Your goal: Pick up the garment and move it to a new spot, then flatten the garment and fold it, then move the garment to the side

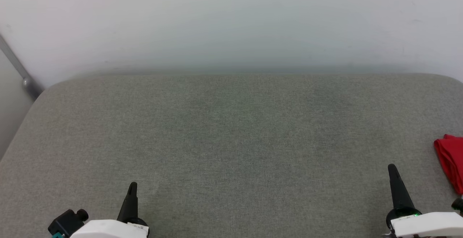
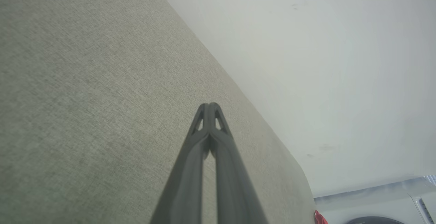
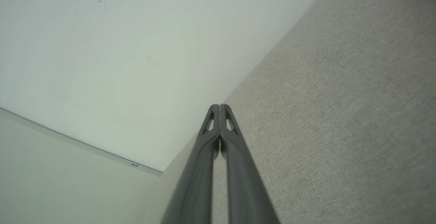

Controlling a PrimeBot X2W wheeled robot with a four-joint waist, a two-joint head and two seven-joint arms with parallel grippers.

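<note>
1. A pale, plain wall (image 1: 231, 21) runs behind the work area and takes up the upper part of the head view.
2. The desk (image 1: 231, 140) has a grey woven fabric top with rounded far corners, and its far edge meets the wall.
3. The right gripper (image 1: 391, 167) sits at the lower right of the head view on a white wrist. It points up and away over the desk, and in its own wrist view its dark fingers (image 3: 235, 169) are clenched tip to tip on nothing.
4. The left gripper (image 1: 132, 186) sits at the lower left, well apart from the right one. Its fingers (image 2: 190, 169) are likewise pressed together at the tips, with nothing between them.
5. The garment (image 1: 451, 158) shows as a bunched red fold on the desk at the right edge of the head view. It lies near the right gripper but clear of it, and most of it is cut off by the frame.
6. A thin grey rail (image 1: 16, 64) slants down the wall at the far left.
</note>
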